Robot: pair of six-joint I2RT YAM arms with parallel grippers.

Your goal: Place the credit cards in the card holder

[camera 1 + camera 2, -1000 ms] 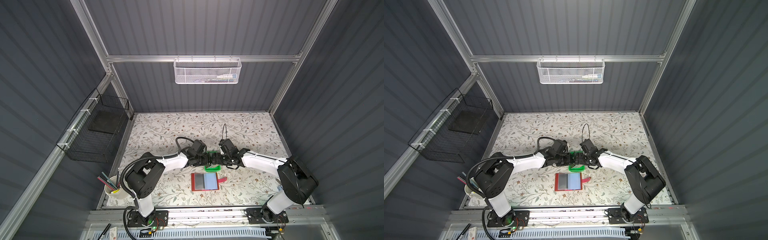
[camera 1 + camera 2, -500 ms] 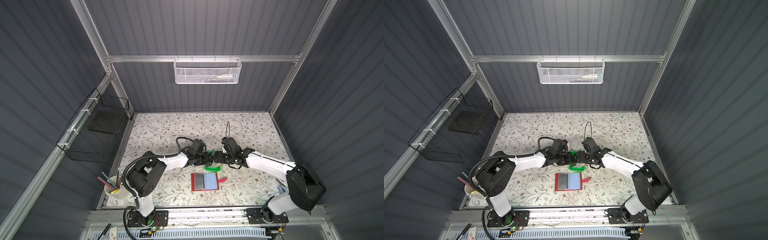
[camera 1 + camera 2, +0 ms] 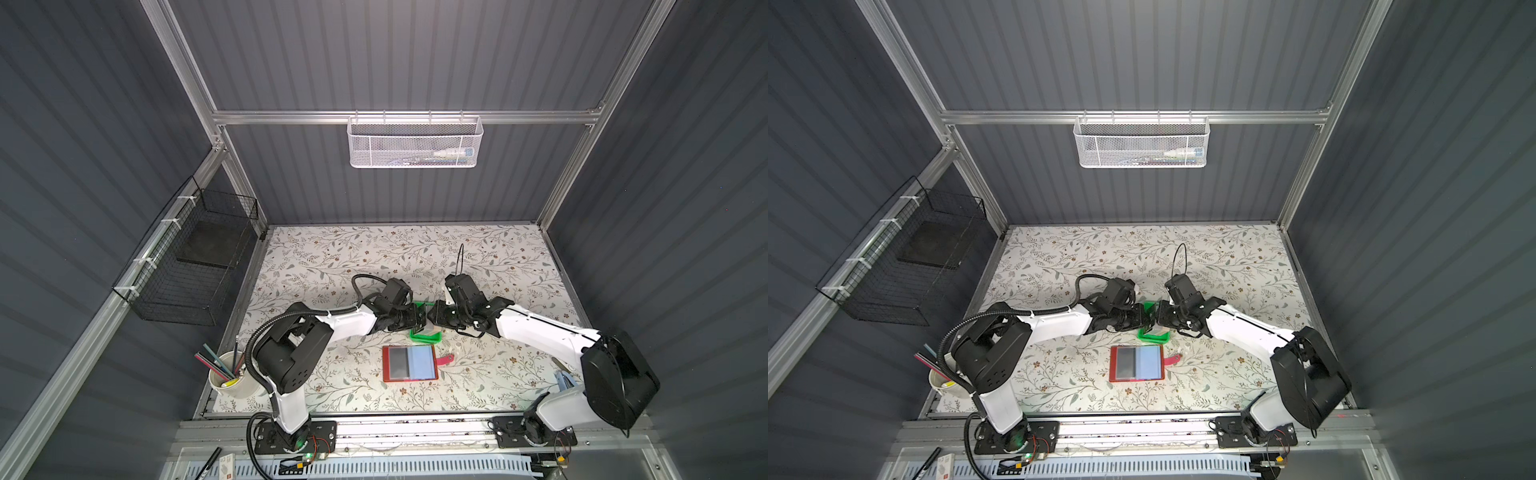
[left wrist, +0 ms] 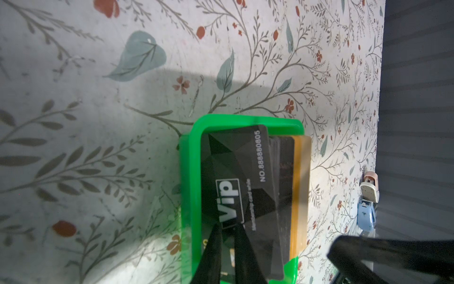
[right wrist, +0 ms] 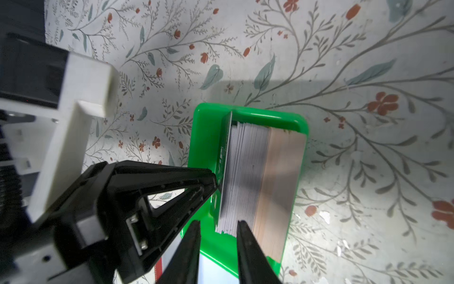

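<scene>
Floral-print table mat (image 3: 332, 266) inside a dark grey slatted booth. Nearest, front-left corner: white cup (image 3: 239, 388) w/ pencils. Mid-front: card holder (image 3: 410, 363) lies open & flat, red border, clear sleeves up, one half dark, other half pale blue. Its pink-red snap tab (image 3: 444, 360) sticks out on the robot's right side.

Just behind it sits a green tray (image 5: 204, 137) w/ the credit cards (image 5: 248, 172) standing on edge in a packed stack: grey-white edges, then tan ones at one end. At the other end a black Vip card (image 4: 235, 172) leans off the stack.

Left gripper (image 4: 226, 230): fingers nearly pressed together, nothing btwn them, tips against that card's printed face. Right gripper (image 5: 218, 222): fingers part-spread, held up above the tray, clear of the cards. Neither finger is at the cards; green tray shows btwn one finger & the stack, so no pinch. In both top views the 2 grippers meet nose to nose over the tray.

Farther off: black wire basket (image 3: 195, 266) on the left wall, white mesh basket (image 3: 415, 141) on the back rail.
</scene>
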